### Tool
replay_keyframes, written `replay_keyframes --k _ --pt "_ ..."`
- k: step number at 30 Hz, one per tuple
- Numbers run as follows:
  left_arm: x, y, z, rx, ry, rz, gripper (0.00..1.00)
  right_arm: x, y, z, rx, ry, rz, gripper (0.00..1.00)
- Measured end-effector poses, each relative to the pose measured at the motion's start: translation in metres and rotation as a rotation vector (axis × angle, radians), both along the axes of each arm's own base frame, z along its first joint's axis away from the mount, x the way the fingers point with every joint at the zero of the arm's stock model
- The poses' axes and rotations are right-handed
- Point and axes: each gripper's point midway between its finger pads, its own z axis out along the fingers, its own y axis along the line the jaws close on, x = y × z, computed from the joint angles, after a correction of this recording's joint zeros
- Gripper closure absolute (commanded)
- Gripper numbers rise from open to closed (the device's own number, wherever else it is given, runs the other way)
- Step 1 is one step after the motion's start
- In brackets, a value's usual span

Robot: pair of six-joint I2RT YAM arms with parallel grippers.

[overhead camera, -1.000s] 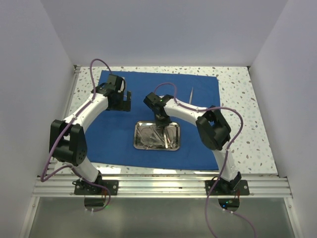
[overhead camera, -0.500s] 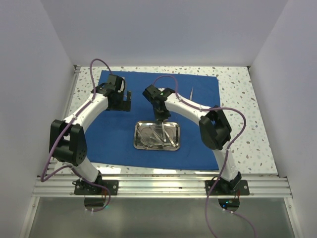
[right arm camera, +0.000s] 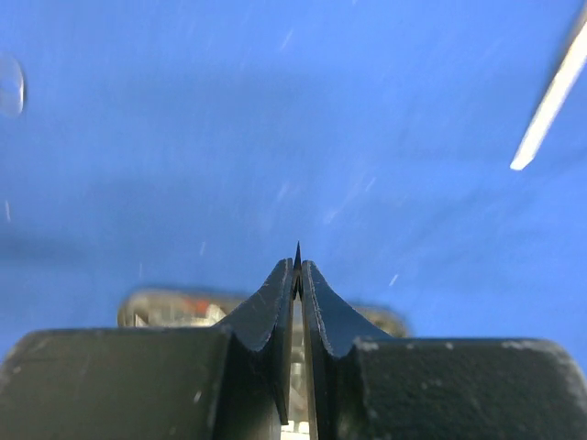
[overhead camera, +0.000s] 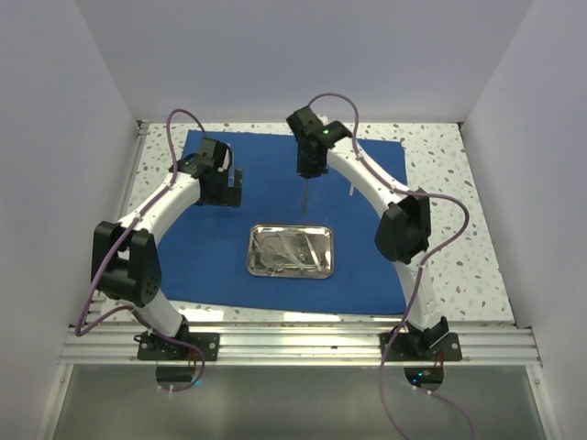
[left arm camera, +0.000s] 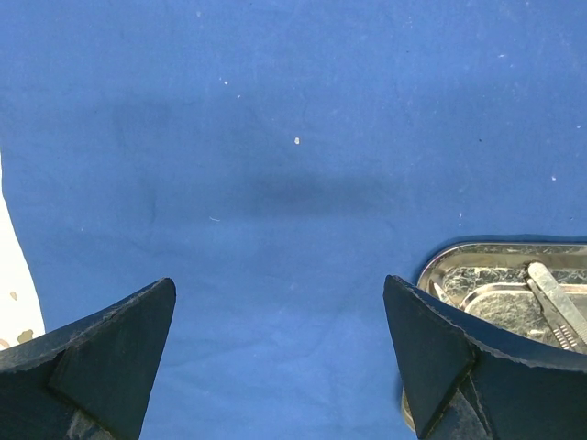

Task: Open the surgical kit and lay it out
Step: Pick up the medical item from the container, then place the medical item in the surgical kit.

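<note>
The right gripper (right arm camera: 296,275), upper centre of the overhead view, is pinched shut on a thin metal instrument (overhead camera: 304,196) hanging above the spread blue cloth wrap (overhead camera: 266,165), with the steel tray (overhead camera: 249,253) just below at frame centre, while the left gripper (left arm camera: 278,286) hovers with its jaws spread wide over the cloth at upper left.

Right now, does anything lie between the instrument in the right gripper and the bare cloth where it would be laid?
Nothing visible does. The right gripper, shut on the thin instrument, hangs over bare blue cloth beyond the tray; the instrument already laid out lies apart, to its right.
</note>
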Motion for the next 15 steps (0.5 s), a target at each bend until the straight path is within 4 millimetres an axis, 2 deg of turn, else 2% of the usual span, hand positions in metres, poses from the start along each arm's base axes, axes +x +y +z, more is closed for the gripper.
replay_keyframes --k 3,6,11,15 --pt "-0.001 0.001 -0.001 0.003 0.006 0.001 0.01 0.033 -0.023 0.003 0.015 -0.020 -0.067 0.91" --pt "-0.003 0.001 -0.001 0.004 0.011 0.001 0.01 0.059 -0.052 -0.007 0.012 -0.013 -0.130 0.91" --pt "-0.003 0.001 -0.001 0.005 0.014 0.001 0.01 0.091 -0.103 -0.034 -0.012 0.024 -0.215 0.89" --pt "-0.004 0.000 -0.001 -0.002 0.015 0.009 0.00 0.108 -0.135 -0.049 -0.030 0.036 -0.257 0.86"
